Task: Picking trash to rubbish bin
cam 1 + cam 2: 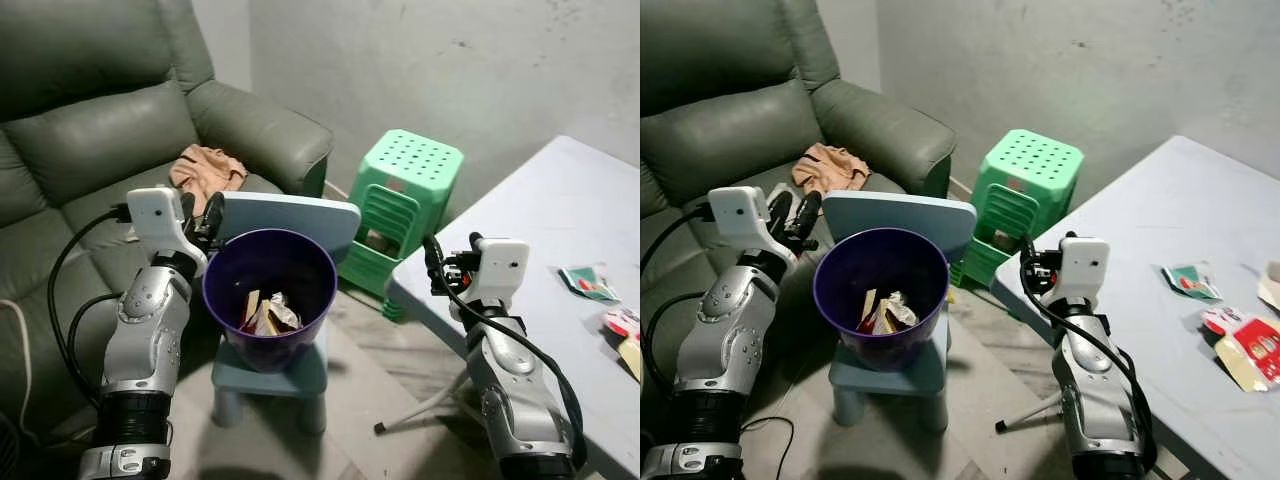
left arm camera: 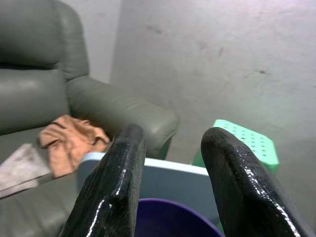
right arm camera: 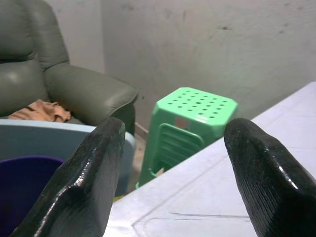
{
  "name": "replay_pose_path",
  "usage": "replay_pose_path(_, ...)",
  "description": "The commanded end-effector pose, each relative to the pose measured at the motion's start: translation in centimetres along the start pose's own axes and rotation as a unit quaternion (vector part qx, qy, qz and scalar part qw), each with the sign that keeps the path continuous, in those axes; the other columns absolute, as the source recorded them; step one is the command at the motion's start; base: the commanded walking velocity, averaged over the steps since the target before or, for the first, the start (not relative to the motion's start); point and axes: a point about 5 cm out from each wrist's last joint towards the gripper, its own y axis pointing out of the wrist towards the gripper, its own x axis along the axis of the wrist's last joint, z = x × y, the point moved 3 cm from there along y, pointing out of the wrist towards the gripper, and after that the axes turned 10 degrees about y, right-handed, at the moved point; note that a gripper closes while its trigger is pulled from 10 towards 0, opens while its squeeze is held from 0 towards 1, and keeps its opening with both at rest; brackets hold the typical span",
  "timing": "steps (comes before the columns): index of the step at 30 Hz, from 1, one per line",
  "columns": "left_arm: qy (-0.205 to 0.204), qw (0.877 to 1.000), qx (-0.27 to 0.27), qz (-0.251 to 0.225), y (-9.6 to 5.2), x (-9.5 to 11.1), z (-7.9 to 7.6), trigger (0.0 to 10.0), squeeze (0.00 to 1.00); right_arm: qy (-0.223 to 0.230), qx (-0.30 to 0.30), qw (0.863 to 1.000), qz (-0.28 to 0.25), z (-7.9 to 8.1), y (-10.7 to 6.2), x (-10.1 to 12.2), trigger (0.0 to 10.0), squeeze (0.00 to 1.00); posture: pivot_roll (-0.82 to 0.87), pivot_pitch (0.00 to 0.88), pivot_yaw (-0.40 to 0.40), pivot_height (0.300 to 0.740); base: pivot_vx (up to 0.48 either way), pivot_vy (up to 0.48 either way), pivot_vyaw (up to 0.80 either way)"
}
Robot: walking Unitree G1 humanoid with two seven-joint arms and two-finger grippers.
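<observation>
A purple bin (image 1: pixel 268 290) stands on a small blue chair (image 1: pixel 290 215) and holds crumpled wrappers (image 1: pixel 268 314). My left gripper (image 1: pixel 200 215) hovers at the bin's left rim, open and empty; in the left wrist view its fingers (image 2: pixel 118 182) point over the chair back. At the near corner of the white table (image 1: pixel 540 220), my right gripper (image 1: pixel 452 262) is open wide with nothing in it. Trash lies on the table to my right: a green and red wrapper (image 1: pixel 590 283) and a red and yellow packet (image 1: pixel 1252 348).
A green leather sofa (image 1: pixel 90 120) with an orange cloth (image 1: pixel 205 165) on its seat stands behind the bin. Stacked green plastic stools (image 1: pixel 405 200) sit between the chair and the table, against the grey wall. Bare floor lies in front.
</observation>
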Motion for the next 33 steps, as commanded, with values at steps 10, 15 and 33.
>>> replay_pose_path(10, 0.006, 1.0, -0.014, -0.006, 0.5, 0.3, -1.0, 10.0, 0.0, -0.009, -0.001, 1.0, 0.008, -0.2, 0.2, -0.2, 10.0, 0.0, -0.05, 0.0, -0.08, 0.74, 0.0, 0.0, -0.73)
replay_pose_path(15, 0.015, 1.0, -0.024, -0.005, 0.5, 0.2, -1.3, 10.0, 0.0, -0.009, -0.003, 1.0, 0.009, -0.2, 0.0, -0.4, 10.0, 0.0, -0.05, 0.0, -0.077, 0.74, 0.0, 0.0, -0.73)
replay_pose_path(33, -0.021, 0.999, -0.014, 0.02, 0.8, -0.5, -1.5, 10.0, 0.0, -0.011, -0.004, 1.0, 0.015, -0.3, -0.5, -0.7, 10.0, 0.0, -0.06, 0.0, -0.08, 0.74, 0.0, -0.078, -0.71)
